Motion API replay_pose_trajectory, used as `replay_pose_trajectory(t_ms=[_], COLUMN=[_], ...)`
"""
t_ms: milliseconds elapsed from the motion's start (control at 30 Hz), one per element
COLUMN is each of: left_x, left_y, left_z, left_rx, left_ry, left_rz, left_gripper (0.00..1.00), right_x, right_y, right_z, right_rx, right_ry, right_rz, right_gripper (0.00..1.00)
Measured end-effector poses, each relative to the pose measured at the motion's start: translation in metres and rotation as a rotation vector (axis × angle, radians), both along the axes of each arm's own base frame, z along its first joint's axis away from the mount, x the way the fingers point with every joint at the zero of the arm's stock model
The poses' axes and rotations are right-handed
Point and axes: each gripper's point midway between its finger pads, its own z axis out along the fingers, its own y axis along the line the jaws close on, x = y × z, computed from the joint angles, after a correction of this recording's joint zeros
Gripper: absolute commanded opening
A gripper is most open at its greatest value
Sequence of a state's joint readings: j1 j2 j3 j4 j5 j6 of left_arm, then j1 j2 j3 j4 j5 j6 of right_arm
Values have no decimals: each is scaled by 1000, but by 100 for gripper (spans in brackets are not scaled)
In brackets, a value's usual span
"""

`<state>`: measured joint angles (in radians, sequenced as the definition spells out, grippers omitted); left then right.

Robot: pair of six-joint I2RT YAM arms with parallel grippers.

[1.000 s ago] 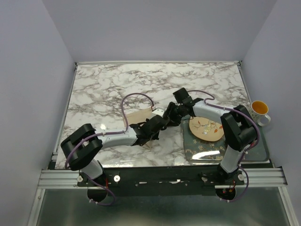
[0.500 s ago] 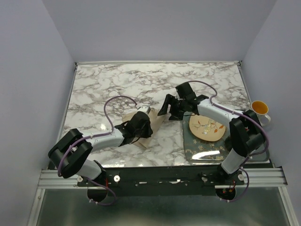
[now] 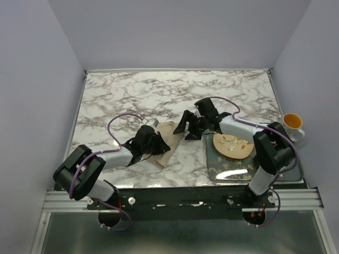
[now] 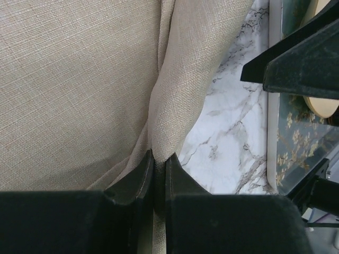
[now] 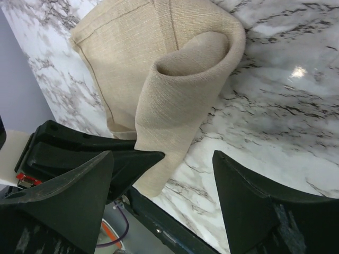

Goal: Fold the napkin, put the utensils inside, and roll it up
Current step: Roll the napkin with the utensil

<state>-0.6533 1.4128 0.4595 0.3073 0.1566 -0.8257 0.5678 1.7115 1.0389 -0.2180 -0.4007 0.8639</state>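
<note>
Looking down from the top camera, you had the napkin lying on the marble table, around the middle of its near half, with both arms reaching in over it. Your left gripper was clamped on a raised fold of the tan cloth. Its 2 fingers sat almost together with only the pinched fabric between them. Your right gripper stood wide apart and held nothing. In its wrist view 1 end of the napkin lay between the 2 fingers, and contact could not be told. From that camera, 1 edge of the napkin curled over into a loose open roll, with the rest lying flat beneath it. The black body of your left gripper sat against the cloth just beside the roll. To the right, a patterned green tray carried a round tan plate. A mug with a yellow inside stood near the tray's far right corner.
</note>
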Motion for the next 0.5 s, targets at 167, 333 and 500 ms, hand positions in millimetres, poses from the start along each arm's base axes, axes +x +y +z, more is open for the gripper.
replay_pose_trajectory(t_ms=[167, 333, 500], left_x=[3, 6, 8], left_y=[-1, 0, 1], left_z=[-2, -3, -4], left_rx=[-54, -97, -117], left_ry=[32, 57, 78], left_rz=[-11, -23, -33], left_gripper=[0, 0, 0], right_x=[-4, -7, -8], right_y=[14, 22, 23], right_z=[-6, -14, -16], right_rx=[32, 47, 53], right_ry=[20, 43, 51], right_rz=[20, 16, 6], right_gripper=[81, 76, 75])
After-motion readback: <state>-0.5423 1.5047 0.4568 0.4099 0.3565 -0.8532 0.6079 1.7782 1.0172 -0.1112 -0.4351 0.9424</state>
